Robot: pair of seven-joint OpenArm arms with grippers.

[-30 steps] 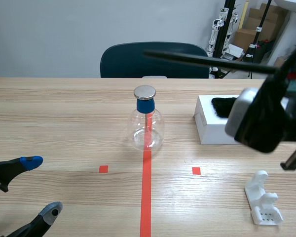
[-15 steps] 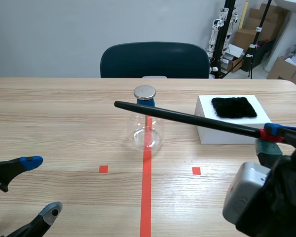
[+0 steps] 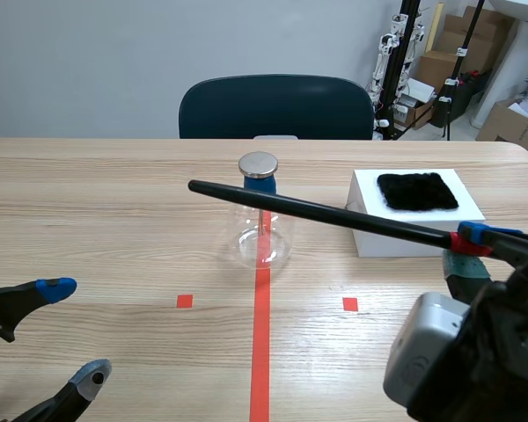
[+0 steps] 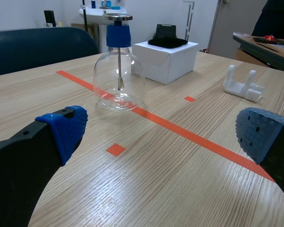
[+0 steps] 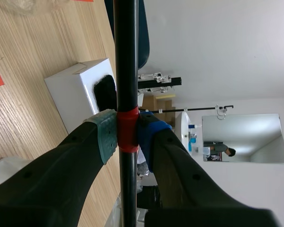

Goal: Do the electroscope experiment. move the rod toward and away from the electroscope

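Near right, right gripper [image 5: 128, 135] clamps rod [image 3: 317, 211], which partly hides electroscope [image 3: 262, 242] collar; left gripper [image 3: 75, 332] gapes wide, mostly cut off.

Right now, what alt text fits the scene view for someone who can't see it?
The right gripper holds a black rod that crosses in front of a glass electroscope on a wooden table. The left gripper rests open; a white box stands nearby.

This looks like a robotics lab or test room. A wooden table [image 3: 114, 193] bears taped marks and a glass flask [image 3: 262, 230] with a metal cap. Behind it are a plain grey wall [image 3: 88, 61], an office chair [image 3: 277, 107], stacked cardboard boxes [image 3: 458, 44], black equipment stands [image 3: 411, 35] and a white basin [image 4: 102, 10].
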